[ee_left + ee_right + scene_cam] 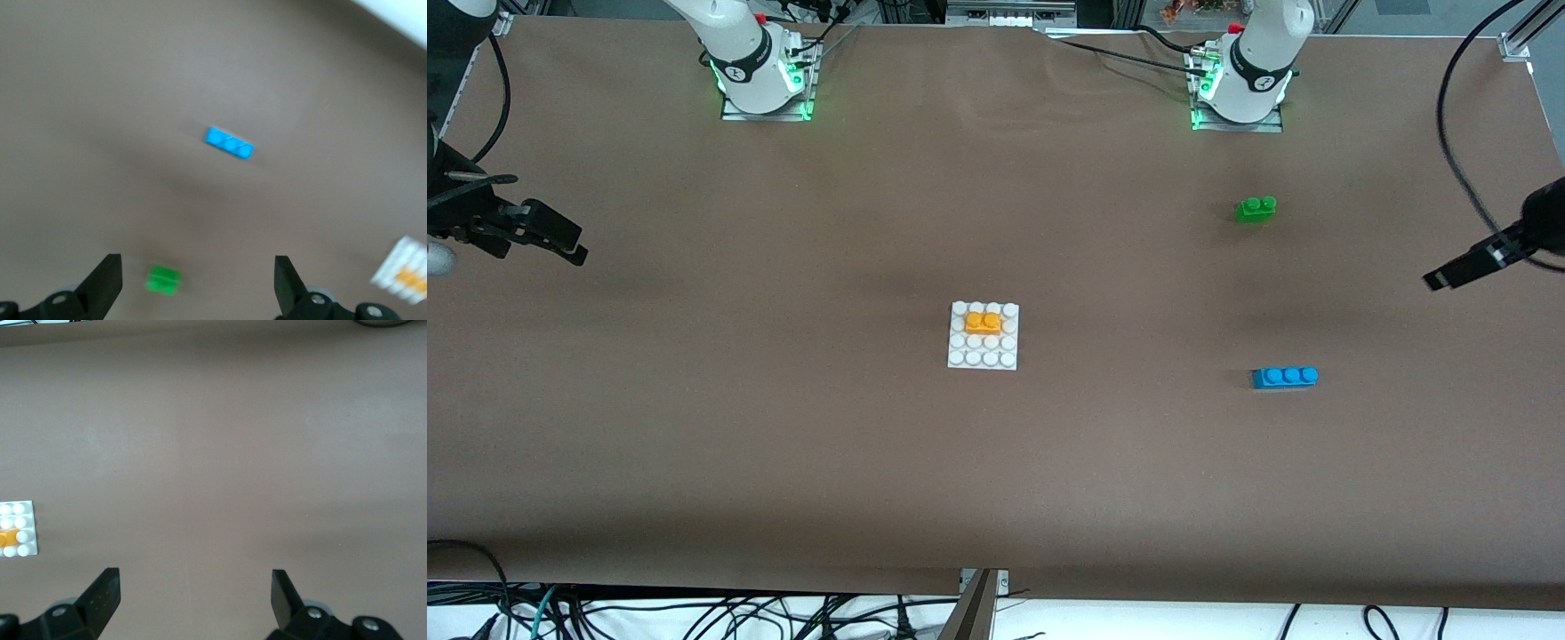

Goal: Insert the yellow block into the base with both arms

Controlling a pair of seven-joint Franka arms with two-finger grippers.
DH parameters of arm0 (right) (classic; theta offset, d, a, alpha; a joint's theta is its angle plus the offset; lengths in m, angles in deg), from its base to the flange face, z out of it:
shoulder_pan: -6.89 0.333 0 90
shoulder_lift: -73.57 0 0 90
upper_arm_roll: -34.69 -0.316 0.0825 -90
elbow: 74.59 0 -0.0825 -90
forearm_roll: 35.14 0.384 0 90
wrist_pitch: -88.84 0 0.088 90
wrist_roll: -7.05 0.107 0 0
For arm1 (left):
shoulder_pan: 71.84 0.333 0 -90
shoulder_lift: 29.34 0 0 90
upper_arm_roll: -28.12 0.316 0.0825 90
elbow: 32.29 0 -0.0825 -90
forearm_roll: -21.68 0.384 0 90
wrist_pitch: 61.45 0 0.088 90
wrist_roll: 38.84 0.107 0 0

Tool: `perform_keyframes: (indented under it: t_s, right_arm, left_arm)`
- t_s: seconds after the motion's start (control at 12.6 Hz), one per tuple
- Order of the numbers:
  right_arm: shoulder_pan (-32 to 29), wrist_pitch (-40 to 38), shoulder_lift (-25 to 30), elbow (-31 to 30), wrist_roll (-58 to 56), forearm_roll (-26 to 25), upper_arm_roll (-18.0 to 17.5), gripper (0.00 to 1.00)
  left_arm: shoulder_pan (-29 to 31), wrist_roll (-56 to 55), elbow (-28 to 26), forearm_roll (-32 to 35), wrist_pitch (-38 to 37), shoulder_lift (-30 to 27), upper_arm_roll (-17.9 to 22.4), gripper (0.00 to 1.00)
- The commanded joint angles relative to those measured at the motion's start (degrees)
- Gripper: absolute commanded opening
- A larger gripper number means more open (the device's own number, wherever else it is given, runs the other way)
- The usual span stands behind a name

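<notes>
The yellow block (pixel 983 322) sits on the base (pixel 959 358), the white studded plate at the centre of the frame, in its second row from the top and covering the two middle studs. It looks level, so the insertion appears done, though from this height I cannot tell whether it is pressed fully home.

Both arms are at the edges. The left end effector (pixel 1463 268) hangs over bare bench (pixel 783 444) at the right edge of the frame, released and empty; its wrist view shows the fingers (pixel 103 280) spread wide. The right end effector (pixel 551 238) hangs at the left edge, likewise released and holding nothing.

A green brick (pixel 1256 208) lies in the upper right and a blue brick (pixel 1285 377) lower down on the right.

The risk now is a block only half seated: a nudge could tip it off. The light plate could also slide if pressed again without being steadied.
</notes>
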Motion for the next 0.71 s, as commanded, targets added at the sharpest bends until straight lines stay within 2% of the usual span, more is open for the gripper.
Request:
perform_keyframes:
  t_s: [0.0,0.63]
  right_arm:
    - [-0.5,-0.78,0.61,0.03,-0.49,-0.49,-0.4,1.0]
    - [-0.5,-0.78,0.61,0.03,-0.58,-0.49,-0.4,1.0]
  left_arm:
    - [3.41,7.91,-6.18,4.84,0.05,-5.57,-3.55,1.0]
    - [2.79,11.08,-3.55,4.42,0.4,-3.47,-3.73,1.0]
